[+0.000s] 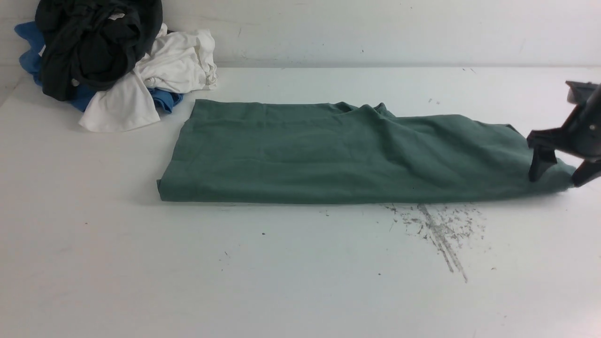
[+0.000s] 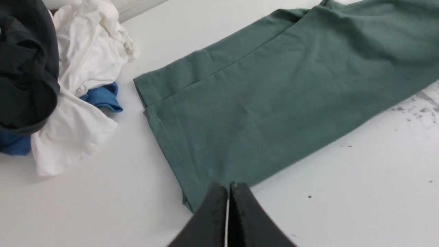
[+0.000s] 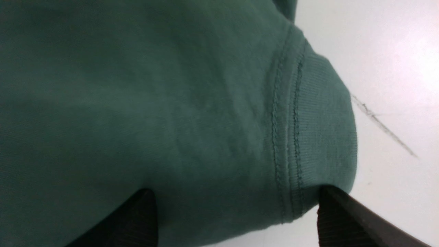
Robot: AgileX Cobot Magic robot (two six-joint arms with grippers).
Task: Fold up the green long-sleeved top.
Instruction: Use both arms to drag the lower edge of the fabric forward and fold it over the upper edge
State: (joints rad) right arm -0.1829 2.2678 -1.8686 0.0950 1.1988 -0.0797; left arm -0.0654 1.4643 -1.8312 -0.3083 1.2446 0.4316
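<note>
The green long-sleeved top (image 1: 328, 155) lies folded into a long flat strip across the middle of the table. At its right end my right gripper (image 1: 556, 178) stands open, its two fingers wide apart on either side of the ribbed band (image 3: 322, 137). In the right wrist view the cloth (image 3: 171, 103) fills the space ahead of that gripper (image 3: 235, 195) and is not pinched. The left gripper (image 2: 228, 187) is out of the front view. In its wrist view the jaws are pressed together with nothing in them, hovering over the near left corner of the top (image 2: 274, 103).
A heap of other clothes sits at the back left by the wall: a blackish garment (image 1: 94, 42), white ones (image 1: 164, 65) and a blue one (image 1: 28, 42). Dark scuff marks (image 1: 436, 230) streak the table in front of the top's right half.
</note>
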